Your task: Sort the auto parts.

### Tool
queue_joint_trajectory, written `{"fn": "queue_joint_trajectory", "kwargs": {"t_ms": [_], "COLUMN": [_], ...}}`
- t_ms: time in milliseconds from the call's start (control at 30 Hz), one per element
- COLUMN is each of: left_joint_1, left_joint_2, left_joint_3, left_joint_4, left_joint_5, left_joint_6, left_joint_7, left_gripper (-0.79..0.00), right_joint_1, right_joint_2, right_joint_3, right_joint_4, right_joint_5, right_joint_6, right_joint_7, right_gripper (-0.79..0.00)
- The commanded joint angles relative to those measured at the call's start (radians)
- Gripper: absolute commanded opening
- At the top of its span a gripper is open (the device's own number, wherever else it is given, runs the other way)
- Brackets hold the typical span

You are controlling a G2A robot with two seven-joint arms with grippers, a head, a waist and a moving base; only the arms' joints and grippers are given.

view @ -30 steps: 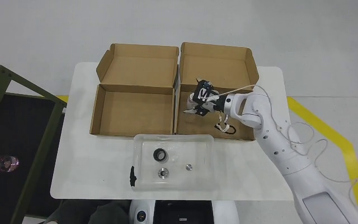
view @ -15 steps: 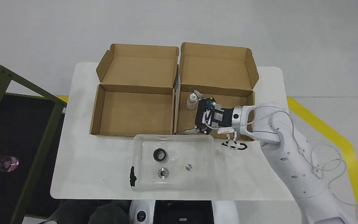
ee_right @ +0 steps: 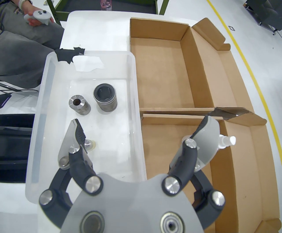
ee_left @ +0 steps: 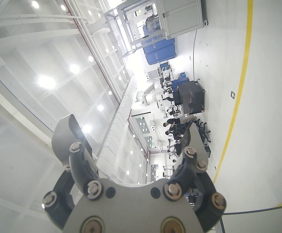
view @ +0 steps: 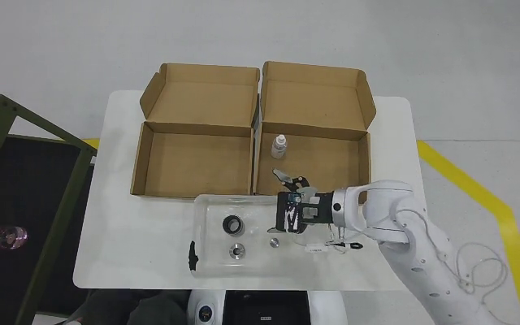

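My right gripper (view: 287,197) (ee_right: 141,125) hangs open and empty over the seam between the clear plastic bin (view: 205,207) (ee_right: 41,92) and the right cardboard box (view: 363,166) (ee_right: 246,163). In the bin stand a dark cylindrical bushing (view: 233,223) (ee_right: 105,97), a smaller grey metal collet (view: 236,251) (ee_right: 79,104) and a small metal stud (view: 275,241) (ee_right: 89,144) close to one fingertip. A small white bottle (view: 279,146) (ee_right: 227,140) lies in the right box. My left gripper (ee_left: 130,130) is open and empty, pointing up into the room.
The left cardboard box (view: 192,162) (ee_right: 160,72) stands beside the right one, both with lids folded back. A scrap of black tape (view: 192,256) (ee_right: 68,54) sticks to the bin's corner. A person's hand with a controller (ee_right: 36,17) is at the near side of the table.
My right gripper has let go of the white bottle in the right box and drawn back toward the near side, from inside the box to over the bin's edge.
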Motion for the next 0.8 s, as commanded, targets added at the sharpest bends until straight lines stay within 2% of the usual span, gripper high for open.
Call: {"fn": "queue_joint_trajectory", "kwargs": {"t_ms": [0,333,767], "left_joint_1": [0.000,0.000,0.000], "left_joint_2": [0.000,0.000,0.000], "left_joint_3": [0.000,0.000,0.000], "left_joint_4": [0.000,0.000,0.000], "left_joint_5": [0.000,0.000,0.000], "left_joint_6": [0.000,0.000,0.000], "left_joint_7": [0.000,0.000,0.000], "left_gripper": [0.000,0.000,0.000], "right_joint_1": [-0.031,-0.109,-0.079], "right_joint_2": [0.005,0.025,0.025], "right_joint_3": [0.001,-0.025,-0.135], "right_joint_4": [-0.026,-0.088,-0.056], "right_joint_5": [-0.010,-0.055,-0.116], "right_joint_6": [0.000,-0.031,-0.013], "right_joint_7": [0.008,0.073,0.120], "right_gripper": [0.000,0.000,0.000]}}
